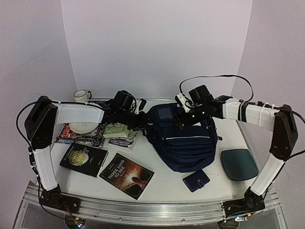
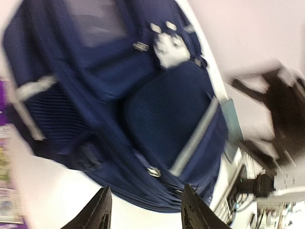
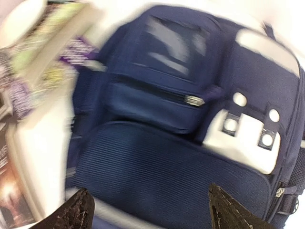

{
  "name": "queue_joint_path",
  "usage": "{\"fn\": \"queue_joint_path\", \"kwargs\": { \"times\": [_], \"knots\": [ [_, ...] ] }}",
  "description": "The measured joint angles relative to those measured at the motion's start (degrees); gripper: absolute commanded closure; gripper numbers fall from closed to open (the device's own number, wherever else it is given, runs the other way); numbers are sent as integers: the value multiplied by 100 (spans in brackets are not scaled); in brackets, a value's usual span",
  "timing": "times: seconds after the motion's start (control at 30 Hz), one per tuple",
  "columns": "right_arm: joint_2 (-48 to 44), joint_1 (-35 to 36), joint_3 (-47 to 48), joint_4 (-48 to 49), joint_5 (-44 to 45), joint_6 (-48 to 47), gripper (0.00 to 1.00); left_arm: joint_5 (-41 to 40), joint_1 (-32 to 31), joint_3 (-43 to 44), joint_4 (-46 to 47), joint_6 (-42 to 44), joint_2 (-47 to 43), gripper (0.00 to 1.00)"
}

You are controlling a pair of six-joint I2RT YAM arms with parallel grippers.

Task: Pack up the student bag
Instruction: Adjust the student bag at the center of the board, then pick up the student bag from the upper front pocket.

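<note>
The student bag (image 1: pixel 183 140), navy with thin white stripes, lies in the middle of the table with its front up. My left gripper (image 1: pixel 141 120) is at its left side. In the left wrist view that gripper (image 2: pixel 145 212) is open with nothing between its fingers, and the bag (image 2: pixel 167 109) lies just beyond the tips. My right gripper (image 1: pixel 182 120) hovers over the bag's far end. It (image 3: pixel 152 214) stands wide open above the ribbed front panel (image 3: pixel 167 167), beside the white patch (image 3: pixel 243 138). Both wrist views are blurred.
Several books lie left of the bag, among them a dark one (image 1: pixel 127 175) at the front and another (image 1: pixel 84 160) beside it. A white mug (image 1: pixel 82 96) and a white dish (image 1: pixel 83 127) sit at the back left. A small navy wallet (image 1: pixel 196 181) and a teal case (image 1: pixel 239 163) lie at the right front.
</note>
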Motion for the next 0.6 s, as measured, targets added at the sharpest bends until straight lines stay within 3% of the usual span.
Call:
{"fn": "queue_joint_path", "kwargs": {
  "times": [0.23,0.4,0.6],
  "knots": [
    [92,835,284,-221,275,-54,37,-111,246,-2,-8,-212,310,47],
    [810,1024,802,-335,378,-30,55,-93,248,-2,-10,-312,654,48],
    [1532,1032,1393,-483,462,-8,66,-33,248,1,40,-444,815,50]
  ]
}}
